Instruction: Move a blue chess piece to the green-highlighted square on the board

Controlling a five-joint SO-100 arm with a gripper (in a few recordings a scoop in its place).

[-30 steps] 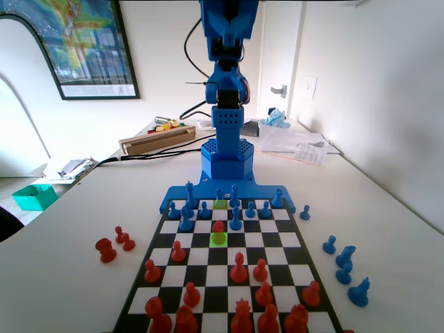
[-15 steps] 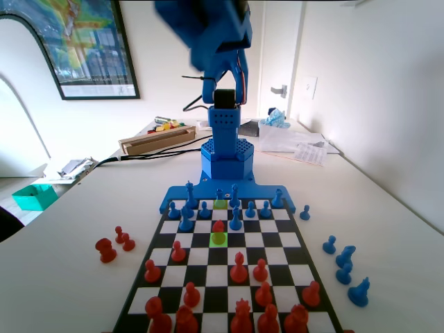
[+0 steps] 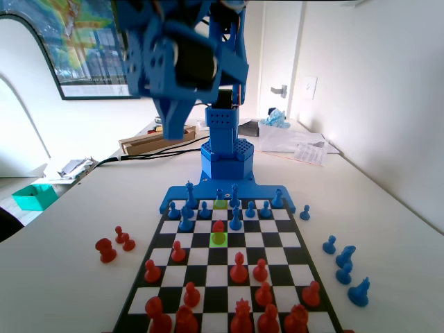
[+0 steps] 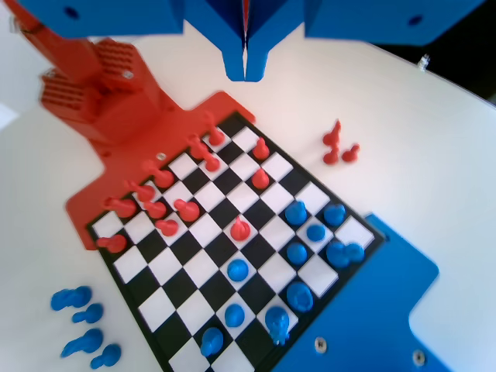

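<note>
Pincer [image 4: 245, 68] high above board [image 3: 295, 258], tips together, empty. Approach step. Green square [image 3: 218, 238] occupied by red pawn [image 3: 218, 227]; blue pawns [image 3: 205, 209] in back rows by arm base. Next: descend, open, straddle one pawn.

Behind the end effector [image 3: 170, 128] in the fixed view, a framed poster [image 3: 76, 48] hangs on the wall; lower left sits a teal tray [image 3: 35, 196]; captured red pieces [image 3: 114, 243] stand on the white worktop [image 3: 62, 277].
</note>
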